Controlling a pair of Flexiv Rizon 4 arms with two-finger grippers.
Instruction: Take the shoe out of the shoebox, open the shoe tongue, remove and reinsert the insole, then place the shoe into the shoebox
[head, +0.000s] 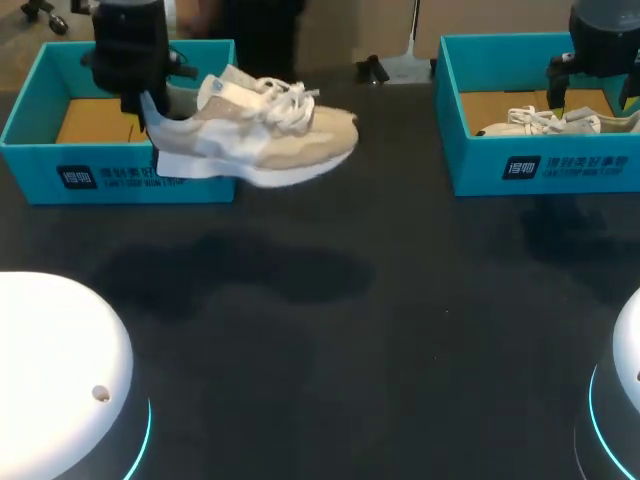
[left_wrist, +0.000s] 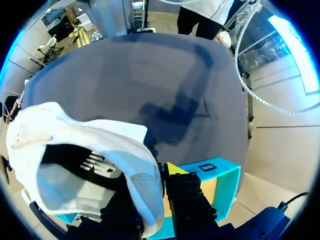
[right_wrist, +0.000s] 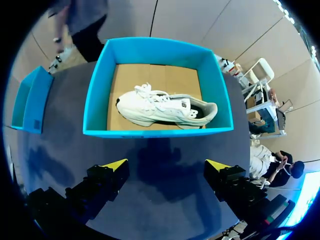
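One shoe (head: 262, 135) aloft, prob. in L gripper (left_wrist: 156, 182).

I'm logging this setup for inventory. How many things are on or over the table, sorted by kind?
Teal shoeboxes: 2, the left shoebox and the right shoebox
Shoes: 2, the lifted shoe and the boxed shoe
Total: 4

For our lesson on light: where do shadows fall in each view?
Head view: the lifted shoe casts a soft shadow on the table beneath. Left wrist view: an arm-shaped shadow crosses the table. Right wrist view: shadow lies before the shoebox.
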